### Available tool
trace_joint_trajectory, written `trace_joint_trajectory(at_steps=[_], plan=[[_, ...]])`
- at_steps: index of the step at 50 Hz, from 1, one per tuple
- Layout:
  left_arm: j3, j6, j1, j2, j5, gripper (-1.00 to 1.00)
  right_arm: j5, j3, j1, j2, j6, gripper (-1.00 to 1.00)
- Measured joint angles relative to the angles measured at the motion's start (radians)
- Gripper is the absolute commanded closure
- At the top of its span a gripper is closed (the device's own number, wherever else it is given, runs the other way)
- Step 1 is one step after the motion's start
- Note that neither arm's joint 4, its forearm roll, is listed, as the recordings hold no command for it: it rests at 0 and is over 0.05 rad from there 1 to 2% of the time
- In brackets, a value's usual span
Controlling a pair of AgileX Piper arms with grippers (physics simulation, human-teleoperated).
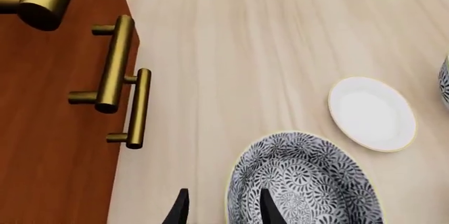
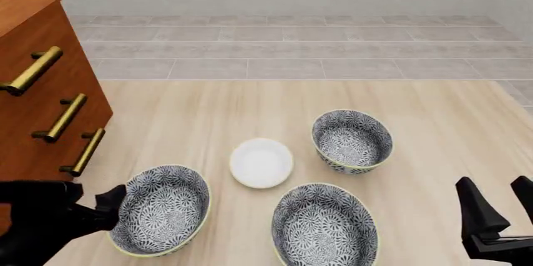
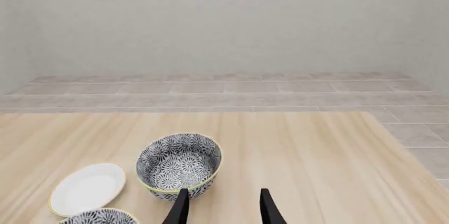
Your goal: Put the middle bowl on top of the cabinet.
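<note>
The middle bowl (image 2: 162, 210) (image 1: 308, 182), grey-and-white floral with a thin yellow-green rim, sits upright on the table near the front left. My left gripper (image 2: 117, 206) (image 1: 224, 208) is open at its left rim: one finger is inside the bowl and the other outside, with the rim between them. The reddish-brown cabinet (image 2: 75, 66) (image 1: 49, 129) with brass bar handles stands just left of the bowl. My right gripper (image 2: 500, 200) (image 3: 223, 208) is open and holds nothing, low at the front right of the table.
A small white dish (image 2: 261, 163) (image 3: 88, 188) lies in the middle of the table. A larger patterned bowl (image 2: 325, 228) sits at the front centre. A smaller, darker patterned bowl (image 2: 351, 140) (image 3: 179, 165) sits farther back on the right. Tiled floor lies beyond the table's far edge.
</note>
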Motion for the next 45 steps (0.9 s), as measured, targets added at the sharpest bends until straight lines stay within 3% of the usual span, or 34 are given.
trace_joint_trajectory(at_steps=[45], plan=[[0.096,-0.064,-0.025,0.169,-0.196,-1.0,-0.009,0.0,0.003,0.013,-0.002,-1.0]])
